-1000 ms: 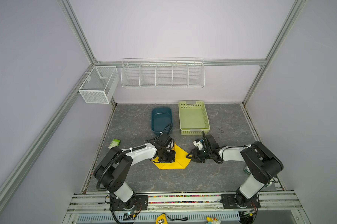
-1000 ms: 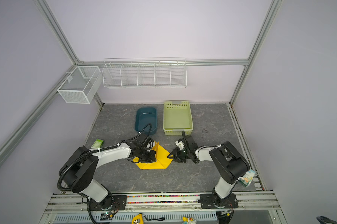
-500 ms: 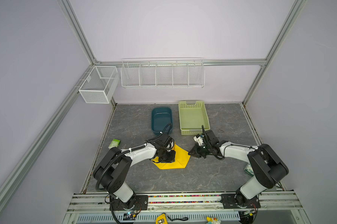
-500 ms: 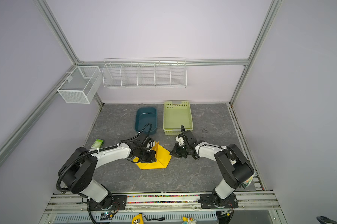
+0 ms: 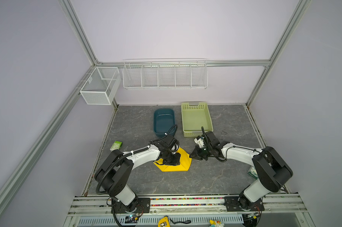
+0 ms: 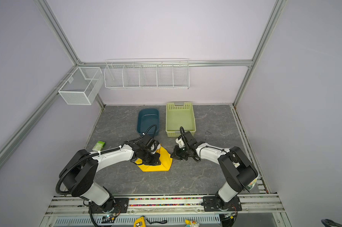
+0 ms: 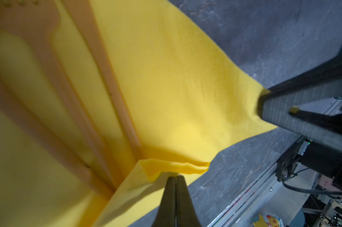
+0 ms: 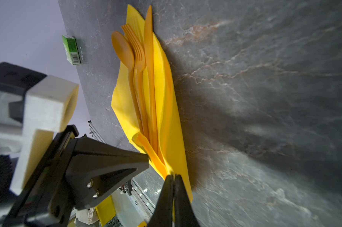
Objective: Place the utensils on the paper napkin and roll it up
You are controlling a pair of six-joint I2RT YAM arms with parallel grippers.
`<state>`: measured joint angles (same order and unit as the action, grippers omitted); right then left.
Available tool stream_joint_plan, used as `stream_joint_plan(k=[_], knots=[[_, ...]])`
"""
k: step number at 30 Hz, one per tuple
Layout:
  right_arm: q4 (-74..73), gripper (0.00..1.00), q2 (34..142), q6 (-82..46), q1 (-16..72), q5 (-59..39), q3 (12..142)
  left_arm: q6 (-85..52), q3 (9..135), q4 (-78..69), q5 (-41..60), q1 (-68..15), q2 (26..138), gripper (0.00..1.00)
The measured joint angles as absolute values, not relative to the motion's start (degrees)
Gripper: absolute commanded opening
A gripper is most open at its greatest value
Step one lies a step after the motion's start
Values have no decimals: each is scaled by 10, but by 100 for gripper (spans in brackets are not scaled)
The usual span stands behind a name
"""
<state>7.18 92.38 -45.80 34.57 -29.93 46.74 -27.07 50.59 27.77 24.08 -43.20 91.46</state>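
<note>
Two edges of the napkin (image 5: 185,164) on the table (image 5: 215,176) are clamped: my right gripper (image 8: 173,176) just closed on the corner, left gripper (image 7: 175,177) grips the fold over the utensils (image 8: 144,82), so I can roll.

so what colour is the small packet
The packet is green and white, clearest in the right wrist view.

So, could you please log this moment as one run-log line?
utensils: side by side on paper napkin | left fingers: shut on napkin fold | right fingers: shut on napkin corner | roll: not yet done
</note>
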Motion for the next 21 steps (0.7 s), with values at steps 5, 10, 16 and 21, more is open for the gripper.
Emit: stream_joint_plan(k=[5, 10, 16, 21], knots=[[81, 7, 924, -457, 345, -297, 470, -265, 506, 286, 242, -442, 924, 0], [87, 7, 924, -454, 345, -296, 472, -262, 506, 294, 234, -442, 929, 0], [92, 7, 924, -454, 345, -296, 479, -256, 506, 300, 226, -442, 936, 0], [97, 7, 924, -454, 346, -296, 484, -250, 507, 301, 223, -442, 955, 0]])
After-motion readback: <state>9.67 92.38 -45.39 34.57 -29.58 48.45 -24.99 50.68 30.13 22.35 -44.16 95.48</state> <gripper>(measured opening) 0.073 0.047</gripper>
